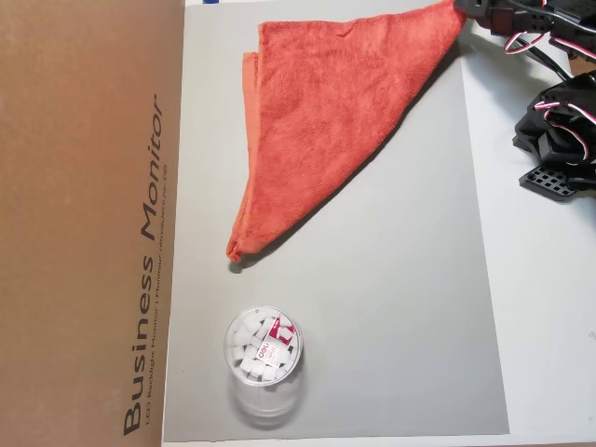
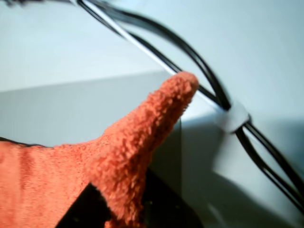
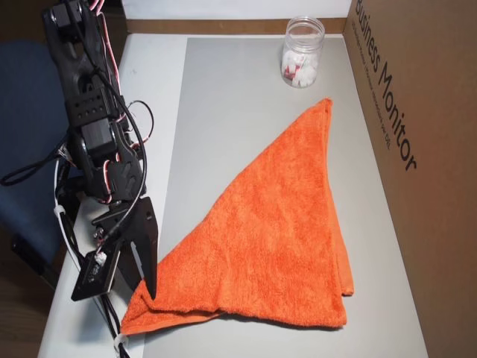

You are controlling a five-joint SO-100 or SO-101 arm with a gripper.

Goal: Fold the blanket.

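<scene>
- The blanket [image 3: 276, 246] lies on the grey mat [image 3: 238, 97] folded to a triangle; one corner [image 2: 183, 83] stands up in the wrist view.
- The gripper [image 3: 145, 287] has its jaws clamped on that corner, but the fingertips are partly hidden by cloth.
- The clear cup [image 1: 263, 351] looks blurred at its base.
- The cardboard box [image 1: 84, 223] is cut off by the frame.

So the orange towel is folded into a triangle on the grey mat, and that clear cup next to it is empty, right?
Not quite. The clear cup is not empty: an overhead view shows small white pieces and something red and white inside it. The rest holds: the orange towel is folded into a triangle on the grey mat, and the gripper is at one of its corners.
</scene>
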